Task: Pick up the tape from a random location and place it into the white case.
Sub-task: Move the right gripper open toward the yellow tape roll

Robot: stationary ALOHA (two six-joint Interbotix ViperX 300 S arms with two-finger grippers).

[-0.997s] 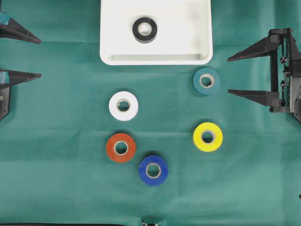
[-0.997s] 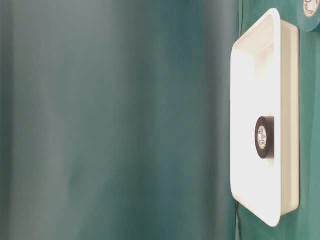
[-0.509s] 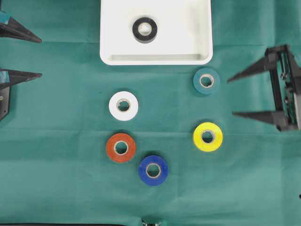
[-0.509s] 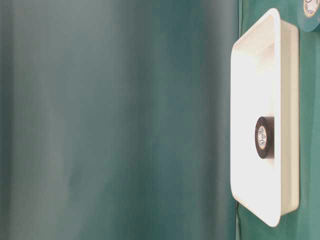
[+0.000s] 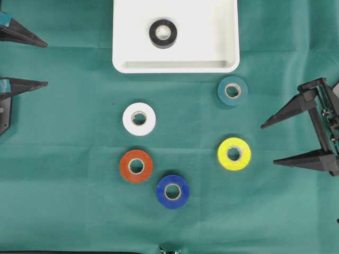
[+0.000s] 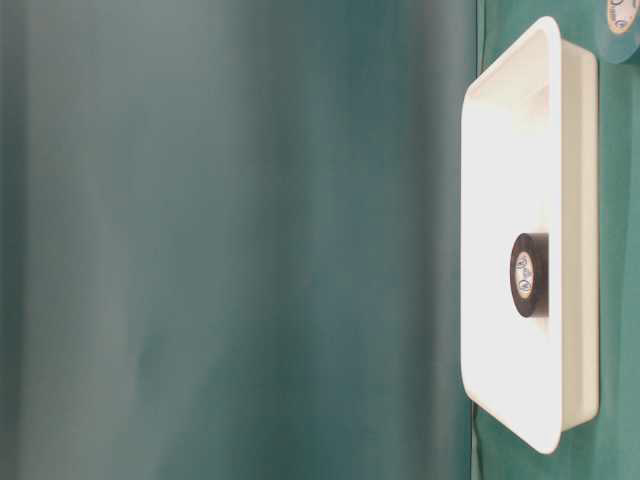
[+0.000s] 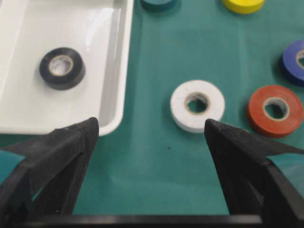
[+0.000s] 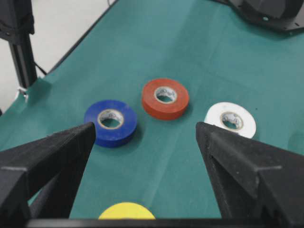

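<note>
The right tool (image 5: 268,144), jaws wide apart and empty, faces the yellow tape (image 5: 234,153) just ahead of its tips, so this looks like the approach; next it must reach forward, straddle that roll, close, then carry it to the white case (image 5: 175,66).

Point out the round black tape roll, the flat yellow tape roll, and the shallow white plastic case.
Round black tape roll (image 5: 163,33), overhead view, on its top face.
Flat yellow tape roll (image 5: 234,153), overhead view, on its yellow ring.
Shallow white plastic case (image 5: 175,66), overhead view, on its near rim.
</note>
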